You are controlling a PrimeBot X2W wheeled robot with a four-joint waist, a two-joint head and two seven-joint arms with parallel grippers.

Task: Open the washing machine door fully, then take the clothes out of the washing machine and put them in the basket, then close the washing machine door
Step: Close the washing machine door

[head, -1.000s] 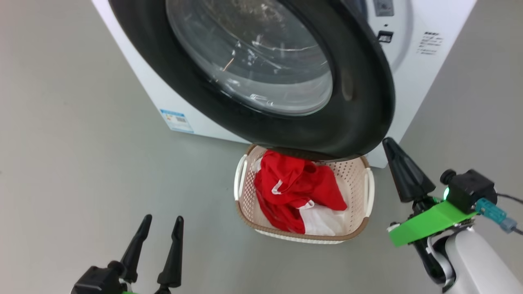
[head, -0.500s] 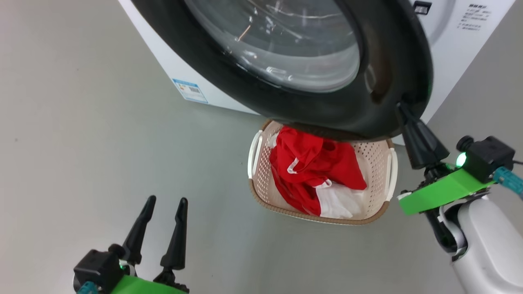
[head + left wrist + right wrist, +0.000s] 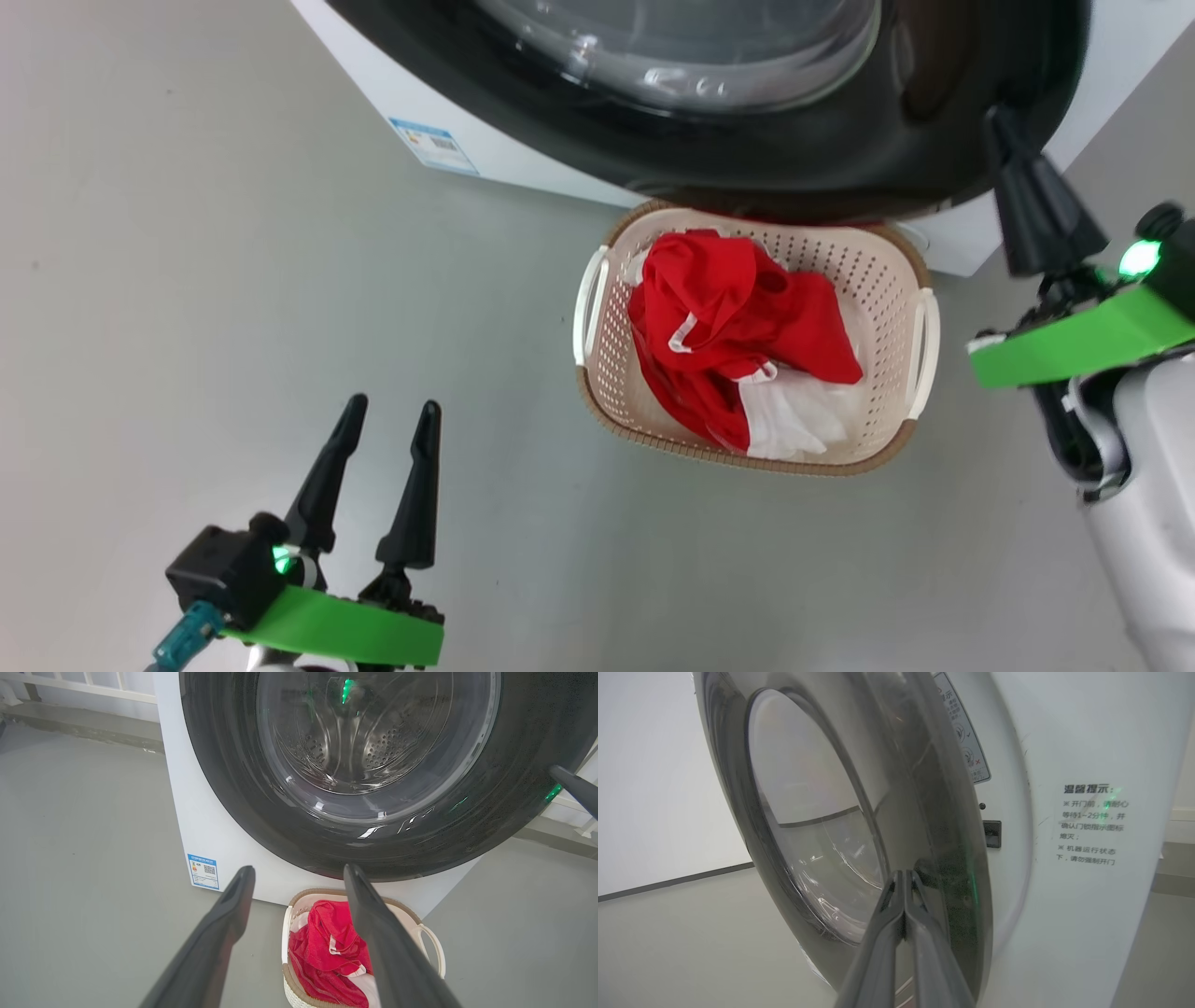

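Red clothes (image 3: pixel 728 317) with white panels heaped in a cream perforated basket (image 3: pixel 878 271) on grey floor (image 3: pixel 233 327), just before a white washing machine (image 3: pixel 210 826); its black-rimmed glass door (image 3: pixel 794 177) stands wide open

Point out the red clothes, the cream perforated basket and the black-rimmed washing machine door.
Bright red fabric clothes (image 3: pixel 719 299): head view, bunched red cloth.
Cream-white perforated plastic basket (image 3: pixel 878 285): head view, right inner wall.
Round black-rimmed washing machine door (image 3: pixel 219 760): left wrist view, glossy rim's left side.

I saw red clothes (image 3: pixel 728 308) with white panels, a cream perforated basket (image 3: pixel 878 271) rimmed brown, the black-rimmed washing machine door (image 3: pixel 747 159) and the white washing machine (image 3: pixel 205 812).
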